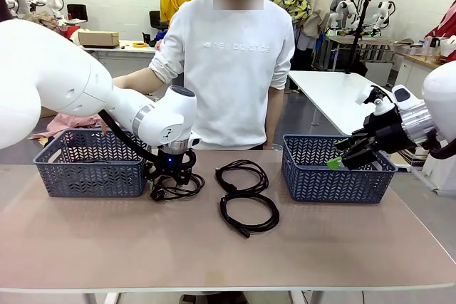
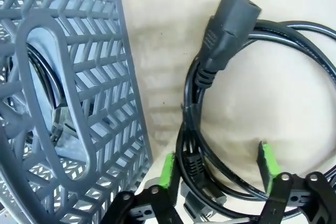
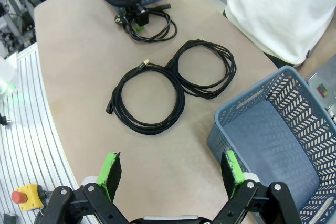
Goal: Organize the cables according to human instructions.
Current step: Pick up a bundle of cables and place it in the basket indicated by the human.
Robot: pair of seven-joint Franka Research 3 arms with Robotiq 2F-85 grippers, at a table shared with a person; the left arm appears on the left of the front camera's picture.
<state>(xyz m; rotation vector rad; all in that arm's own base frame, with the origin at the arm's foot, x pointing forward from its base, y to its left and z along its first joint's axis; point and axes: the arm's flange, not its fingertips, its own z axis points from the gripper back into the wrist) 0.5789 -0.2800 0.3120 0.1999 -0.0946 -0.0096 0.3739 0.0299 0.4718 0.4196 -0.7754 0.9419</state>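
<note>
Three cables, coils of thin black cord, lie on the table. One cable [image 1: 187, 187] [image 2: 310, 72] sits beside the left basket [image 1: 85, 176] [image 2: 105, 103]. My left gripper [image 1: 169, 184] [image 2: 218, 169] is down over it, its green pads on either side of the coil's strands with a gap still between them. A grey-black plug [image 2: 228, 24] lies at the coil's far side. The second cable [image 1: 242, 174] [image 3: 207, 69] and the third cable [image 1: 249, 213] [image 3: 149, 98] lie at mid-table, touching. My right gripper [image 1: 349, 158] [image 3: 170, 166] hovers open and empty in front of the right basket [image 1: 335, 183] [image 3: 252, 114].
A person in a white sweatshirt [image 1: 235, 62] stands at the far side, one arm reaching towards the back of the left basket. A dark strand [image 2: 39, 72] shows through that basket's handle hole. The right basket's floor is bare. An emergency button [image 3: 20, 196] sits off the table's edge.
</note>
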